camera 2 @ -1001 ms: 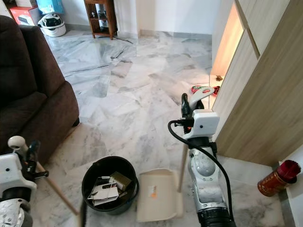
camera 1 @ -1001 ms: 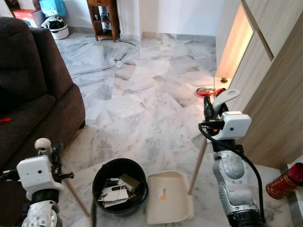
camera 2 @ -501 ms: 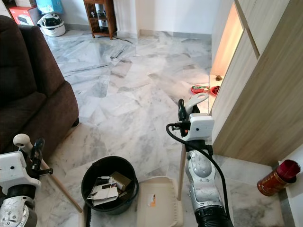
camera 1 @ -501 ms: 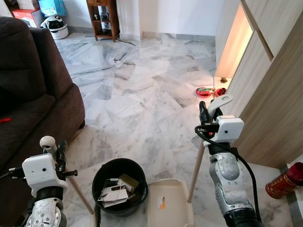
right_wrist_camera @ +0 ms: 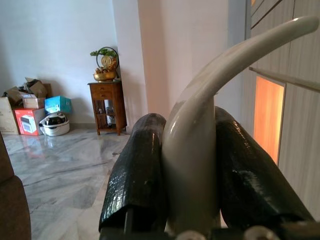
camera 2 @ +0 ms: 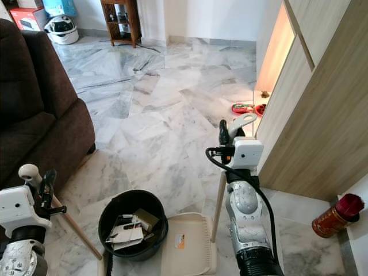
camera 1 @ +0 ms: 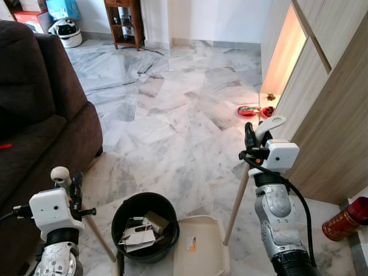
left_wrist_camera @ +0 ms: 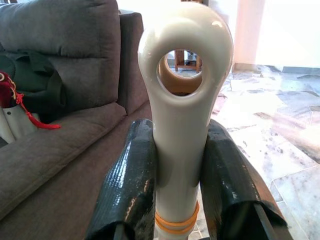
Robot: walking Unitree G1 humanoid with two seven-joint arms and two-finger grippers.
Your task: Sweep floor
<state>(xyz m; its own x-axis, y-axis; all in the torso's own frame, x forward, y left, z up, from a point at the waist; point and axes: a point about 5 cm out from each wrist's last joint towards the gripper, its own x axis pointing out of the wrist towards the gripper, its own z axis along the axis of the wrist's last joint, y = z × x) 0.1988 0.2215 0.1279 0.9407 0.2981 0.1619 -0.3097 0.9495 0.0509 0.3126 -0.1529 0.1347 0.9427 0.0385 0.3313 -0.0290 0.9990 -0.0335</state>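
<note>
I am standing on a marble floor (camera 1: pixel 172 115) with a tool in each arm. My left end effector (left_wrist_camera: pixel 180 170) is clamped on the cream handle top of the broom (left_wrist_camera: pixel 184 100), its two black fingers (left_wrist_camera: pixel 125 185) pressing the shaft from either side just below the ring-shaped hanging hole. From my head camera the broom's wooden stick (camera 1: pixel 100 238) is slanting down from that end effector toward the floor beside a black bucket (camera 1: pixel 145 230). My right end effector (right_wrist_camera: pixel 192 170) is gripping the curved cream handle of the dustpan (right_wrist_camera: pixel 200 150), fingers (right_wrist_camera: pixel 137 175) tight against both sides of it. The dustpan's wooden pole (camera 1: pixel 237 201) is running down and toward my left to the cream pan (camera 1: pixel 201 247), which is lying flat on the floor just beside the bucket, touching or nearly touching its rim. The bucket is holding paper scraps and a small brown box (camera 1: pixel 155 221). A dark brown sofa (camera 1: pixel 40 115) is sitting on my left, wooden cabinet panels (camera 1: pixel 333 115) on my right. A red and gold tin (camera 1: pixel 345 218) is standing near the cabinet's foot, and a red object (camera 1: pixel 253 110) is lying further off by the lit gap. A wooden side stand (camera 1: pixel 125 20) and a white helmet (camera 1: pixel 69 31) are at the far wall.
</note>
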